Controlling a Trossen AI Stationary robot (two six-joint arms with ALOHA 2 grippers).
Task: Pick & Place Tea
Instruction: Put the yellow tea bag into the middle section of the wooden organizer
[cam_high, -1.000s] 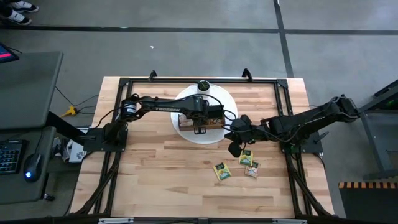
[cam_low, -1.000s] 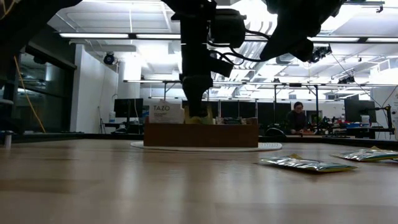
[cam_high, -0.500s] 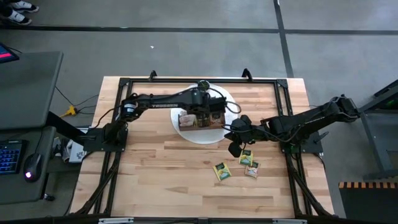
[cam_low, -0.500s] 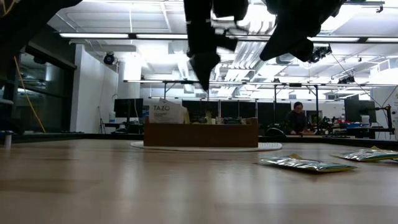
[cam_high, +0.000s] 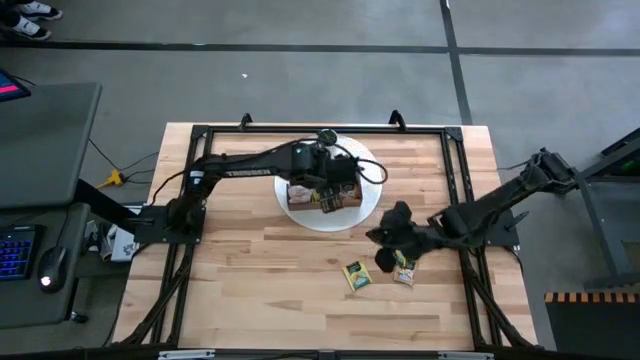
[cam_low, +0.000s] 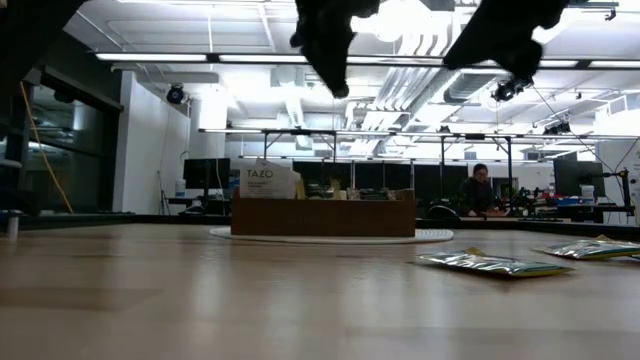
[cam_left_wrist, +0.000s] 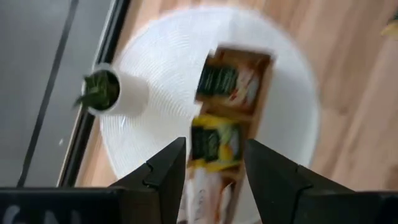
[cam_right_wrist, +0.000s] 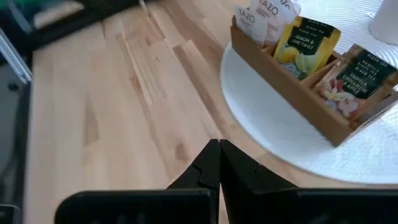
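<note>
Fingers (cam_left_wrist: 168, 171) of the left gripper (cam_left_wrist: 214, 165) stand parted with a clear gap between them and nothing held; this gripper (cam_high: 335, 180) hangs above the wooden tray (cam_high: 322, 196), well clear of it, as the low view shows its dark tip (cam_low: 328, 50) high over the tray (cam_low: 322, 216). Fingers of the right gripper (cam_right_wrist: 219, 163) are pressed together with no gap and grip nothing; the right gripper (cam_high: 388, 250) hovers over the bare wood of the table (cam_high: 250, 280), just beside the loose sachets on the near right part of the top. The tray sits on a round white mat (cam_high: 368, 200) toward the far middle of the table, with a small white cylinder with a dark green top (cam_high: 326, 137) standing at the mat's far edge. In the tray's three compartments the tea stands upright: white sachets (cam_right_wrist: 264, 15) at one end, a yellow-fronted sachet (cam_right_wrist: 306, 45) in the middle compartment, and a dark green sachet (cam_right_wrist: 360, 78) at the other end. The left wrist view shows the same tray (cam_left_wrist: 239, 99) from above, with the yellow sachet (cam_left_wrist: 214, 143) directly between that gripper's fingers in the line of sight. Three further sachets lie flat on the table, apart from the tray: one (cam_high: 355, 276) nearer the middle and two (cam_high: 404, 270) partly under the right gripper. In the low view these lie flat on the wood at right (cam_low: 490, 263). A person (cam_low: 478, 190) sits in the room beyond the table.
</note>
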